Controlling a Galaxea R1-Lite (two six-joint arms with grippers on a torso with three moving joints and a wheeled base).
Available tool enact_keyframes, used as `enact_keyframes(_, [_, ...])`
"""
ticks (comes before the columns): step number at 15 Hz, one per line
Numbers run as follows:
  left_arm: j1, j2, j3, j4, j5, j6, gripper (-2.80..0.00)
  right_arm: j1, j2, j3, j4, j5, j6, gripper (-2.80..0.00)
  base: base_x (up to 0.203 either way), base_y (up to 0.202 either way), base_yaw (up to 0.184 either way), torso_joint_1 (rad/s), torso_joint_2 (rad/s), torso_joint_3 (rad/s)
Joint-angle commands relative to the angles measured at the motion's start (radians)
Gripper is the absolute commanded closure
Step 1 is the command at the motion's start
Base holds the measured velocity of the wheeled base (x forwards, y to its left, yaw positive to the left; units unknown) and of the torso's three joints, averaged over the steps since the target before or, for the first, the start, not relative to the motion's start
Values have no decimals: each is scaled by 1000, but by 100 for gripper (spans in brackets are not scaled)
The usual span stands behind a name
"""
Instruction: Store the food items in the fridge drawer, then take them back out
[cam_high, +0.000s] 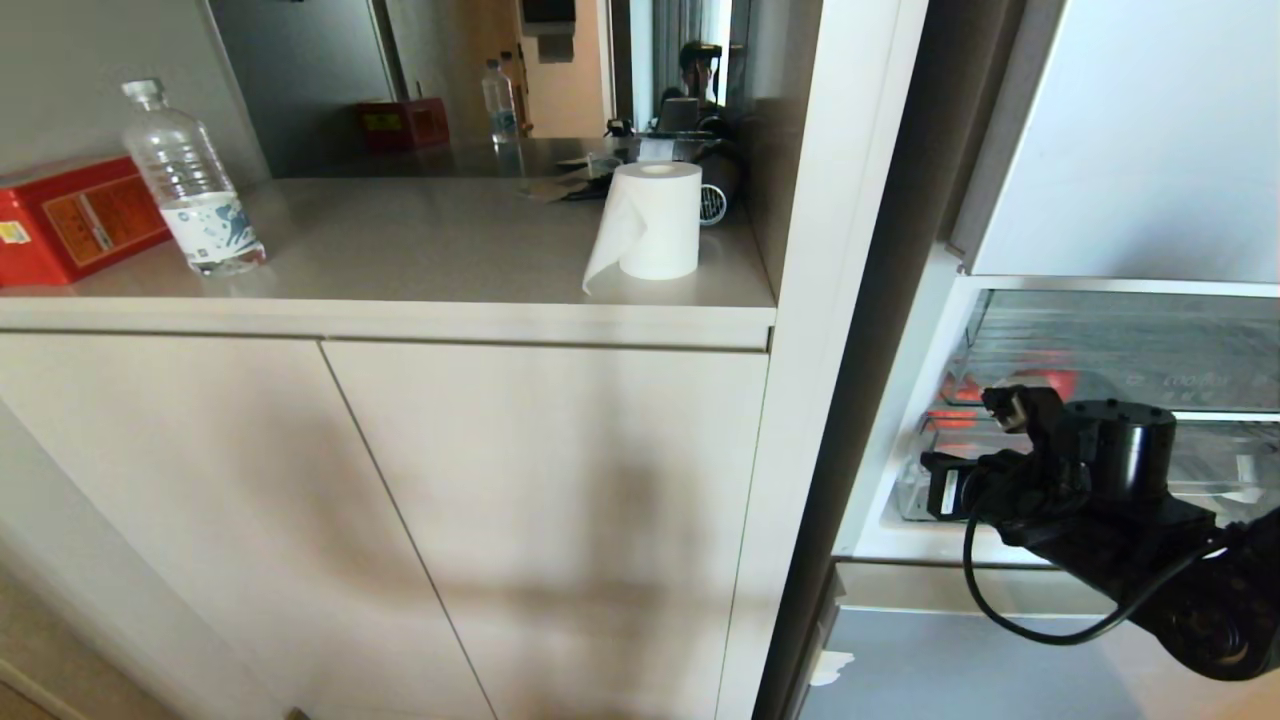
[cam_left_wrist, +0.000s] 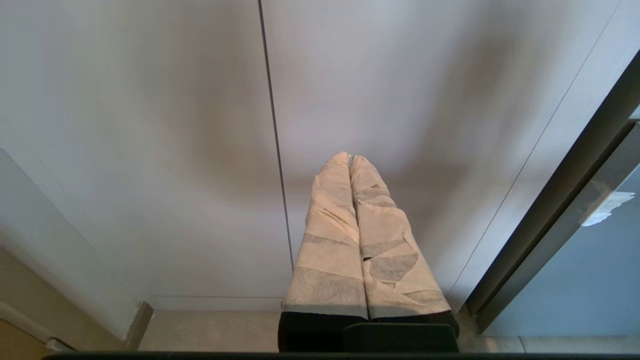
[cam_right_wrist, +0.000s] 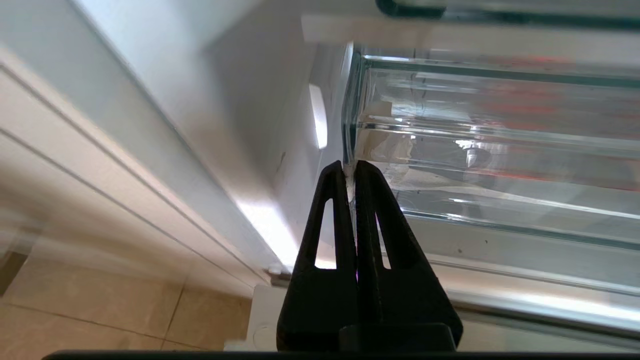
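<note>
The left gripper's (cam_left_wrist: 350, 159) paper-wrapped fingers (cam_left_wrist: 330, 240) are pressed flat together with nothing between them; it hangs in front of the pale cabinet doors (cam_left_wrist: 150, 125), near the seam between the two, and does not show in the head view. On the counter (cam_high: 430, 250) above those doors, a red box (cam_high: 70, 215) sits at the far left edge, a clear water bottle (cam_high: 195, 180) stands just beside it, and a roll of white paper (cam_high: 655, 220) stands near the right end, its loose sheet hanging toward the front edge. Further right, past the white upright panel (cam_high: 840, 250), the fridge compartment stands open. The right gripper (cam_right_wrist: 350, 170) reaches into it at the left front corner of the fridge drawer (cam_right_wrist: 500, 150), a clear plastic tray. Its black fingers (cam_right_wrist: 325, 220) are clenched tight, tips meeting right at the drawer's corner wall where the white tape (cam_right_wrist: 387, 145) is stuck; whether any plastic is pinched between them cannot be told. Inside the drawer, toward its left part, a red fruit (cam_high: 1050, 382) shows blurred through the clear front, partly hidden by the right arm. A second item cannot be made out.
</note>
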Motion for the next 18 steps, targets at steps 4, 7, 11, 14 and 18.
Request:
enact_keyframes(4, [-1, 1, 0, -1, 0, -1, 0, 4, -184, 156, 0, 1, 10, 0, 0, 0, 0, 0, 0, 0])
enact_keyframes(7, [-1, 1, 0, 0, 0, 0, 0, 4, -345, 306, 4, -2, 12, 0, 0, 0, 0, 0, 0, 0])
enact_keyframes(11, [-1, 1, 0, 0, 0, 0, 0, 4, -536, 451, 24, -7, -12, -280, 0, 0, 0, 0, 0, 0])
enact_keyframes(14, [-1, 1, 0, -1, 0, -1, 0, 3, -736, 477, 164, -7, -23, -280, 0, 0, 0, 0, 0, 0])
enact_keyframes(18, [-1, 1, 0, -1, 0, -1, 0, -19, -990, 254, 678, -9, -30, -280, 0, 0, 0, 0, 0, 0])
